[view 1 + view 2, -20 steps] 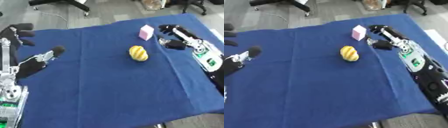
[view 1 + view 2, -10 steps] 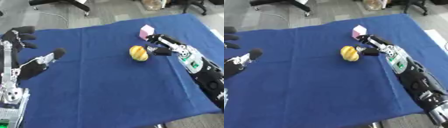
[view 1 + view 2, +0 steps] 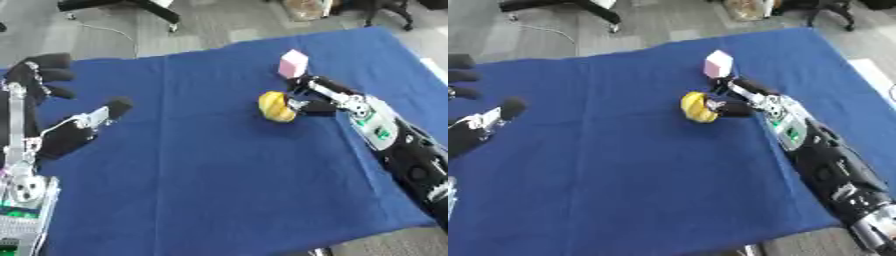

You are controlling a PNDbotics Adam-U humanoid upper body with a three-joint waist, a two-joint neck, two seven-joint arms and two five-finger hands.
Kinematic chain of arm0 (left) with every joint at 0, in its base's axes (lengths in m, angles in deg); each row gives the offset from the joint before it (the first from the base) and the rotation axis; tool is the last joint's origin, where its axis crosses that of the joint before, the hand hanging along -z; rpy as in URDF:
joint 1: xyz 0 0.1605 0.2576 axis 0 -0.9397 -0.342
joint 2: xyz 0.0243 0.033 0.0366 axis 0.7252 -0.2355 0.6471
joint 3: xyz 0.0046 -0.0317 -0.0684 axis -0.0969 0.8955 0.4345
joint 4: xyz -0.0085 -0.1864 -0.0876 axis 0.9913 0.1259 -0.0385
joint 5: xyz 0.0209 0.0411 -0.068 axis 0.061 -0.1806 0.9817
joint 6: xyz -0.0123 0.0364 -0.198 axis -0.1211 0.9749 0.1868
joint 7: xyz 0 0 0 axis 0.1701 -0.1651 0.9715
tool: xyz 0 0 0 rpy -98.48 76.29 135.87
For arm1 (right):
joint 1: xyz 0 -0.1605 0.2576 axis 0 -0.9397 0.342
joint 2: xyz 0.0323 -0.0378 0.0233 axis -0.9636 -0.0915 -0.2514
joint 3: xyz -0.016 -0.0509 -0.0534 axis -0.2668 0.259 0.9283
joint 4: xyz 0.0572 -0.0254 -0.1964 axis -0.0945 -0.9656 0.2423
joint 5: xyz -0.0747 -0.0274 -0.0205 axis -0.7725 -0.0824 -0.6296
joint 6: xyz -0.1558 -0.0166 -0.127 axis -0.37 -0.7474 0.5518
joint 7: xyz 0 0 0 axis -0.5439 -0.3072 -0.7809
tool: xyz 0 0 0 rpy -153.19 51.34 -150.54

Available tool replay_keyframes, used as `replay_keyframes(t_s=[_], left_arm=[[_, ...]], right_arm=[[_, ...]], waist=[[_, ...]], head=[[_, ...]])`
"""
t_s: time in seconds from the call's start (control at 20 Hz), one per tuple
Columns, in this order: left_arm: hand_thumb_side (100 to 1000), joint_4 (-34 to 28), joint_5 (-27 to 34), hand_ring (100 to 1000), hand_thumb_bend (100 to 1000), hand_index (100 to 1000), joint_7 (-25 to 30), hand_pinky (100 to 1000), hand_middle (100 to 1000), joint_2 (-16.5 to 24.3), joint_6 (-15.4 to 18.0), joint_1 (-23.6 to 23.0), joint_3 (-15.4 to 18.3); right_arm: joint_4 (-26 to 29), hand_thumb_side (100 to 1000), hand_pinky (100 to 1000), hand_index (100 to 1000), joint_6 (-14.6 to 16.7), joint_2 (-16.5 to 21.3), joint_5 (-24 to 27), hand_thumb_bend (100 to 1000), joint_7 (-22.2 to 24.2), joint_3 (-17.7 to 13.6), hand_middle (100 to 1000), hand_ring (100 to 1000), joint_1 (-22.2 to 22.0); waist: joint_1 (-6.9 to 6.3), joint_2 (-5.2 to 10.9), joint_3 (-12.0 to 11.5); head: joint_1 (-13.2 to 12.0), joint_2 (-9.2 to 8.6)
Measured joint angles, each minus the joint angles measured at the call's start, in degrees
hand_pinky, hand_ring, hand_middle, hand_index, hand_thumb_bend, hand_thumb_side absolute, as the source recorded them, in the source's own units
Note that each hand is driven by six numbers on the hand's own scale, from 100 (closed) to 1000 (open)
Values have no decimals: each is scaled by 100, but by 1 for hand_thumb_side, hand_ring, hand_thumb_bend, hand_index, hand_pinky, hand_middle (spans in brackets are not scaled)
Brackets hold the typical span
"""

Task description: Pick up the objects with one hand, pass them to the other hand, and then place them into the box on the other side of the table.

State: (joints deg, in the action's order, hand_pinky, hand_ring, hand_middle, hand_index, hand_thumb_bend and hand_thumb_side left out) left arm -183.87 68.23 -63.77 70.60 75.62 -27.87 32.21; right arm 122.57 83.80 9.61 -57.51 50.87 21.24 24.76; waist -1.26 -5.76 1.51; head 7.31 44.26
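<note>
Right hand [image 3: 317, 98] lay at the yellow, oval, croissant-like bread roll, mid blue-clothed worktop [image 3: 219, 180]; roll to its left, long axis running away. Fingers extended against it; closure uncertain. Left hand [image 3: 54, 110] open, well apart.

Light was even and bright — no glare on the blue table [image 3: 219, 190]. Shadows were faint. Both views were soft, and edges of things blurred throughout.

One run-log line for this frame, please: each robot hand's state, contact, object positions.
right robot hand: open, fingers at yellow object, not closed round it | left robot hand: open, idle, left edge | pink block: on blue table, behind yellow object
</note>
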Motion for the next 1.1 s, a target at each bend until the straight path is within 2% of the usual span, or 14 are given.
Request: replay_keyframes(t_s=[0.45, 0.7, 0.95, 1.1], left_arm=[[462, 2, -2, 621, 1000, 706, 10, 524, 626, -20, -10, -1, -1], [462, 2, -16, 621, 1000, 706, 28, 524, 626, -20, -28, -1, -4], [462, 2, -21, 621, 1000, 706, 33, 523, 627, -21, -36, -1, -30], [462, 2, -23, 621, 1000, 707, 41, 523, 627, -21, -49, -1, -31]], right_arm=[[-27, 810, 829, 932, 103, -37, -52, 100, 441, 54, 779, 823, 4], [-32, 759, 830, 939, 97, -42, -275, 106, 618, 52, 783, 822, 53], [-79, 629, 829, 935, 121, -95, -554, 130, 690, 44, 776, 819, 79], [-99, 474, 823, 916, 181, -129, -693, 135, 702, 18, 733, 803, 89]], waist=[[0, 0, 0], [0, 0, -1], [-2, 0, -1], [-2, 0, 0]], head=[[25, 0], [47, 0], [66, 0], [82, 0]])
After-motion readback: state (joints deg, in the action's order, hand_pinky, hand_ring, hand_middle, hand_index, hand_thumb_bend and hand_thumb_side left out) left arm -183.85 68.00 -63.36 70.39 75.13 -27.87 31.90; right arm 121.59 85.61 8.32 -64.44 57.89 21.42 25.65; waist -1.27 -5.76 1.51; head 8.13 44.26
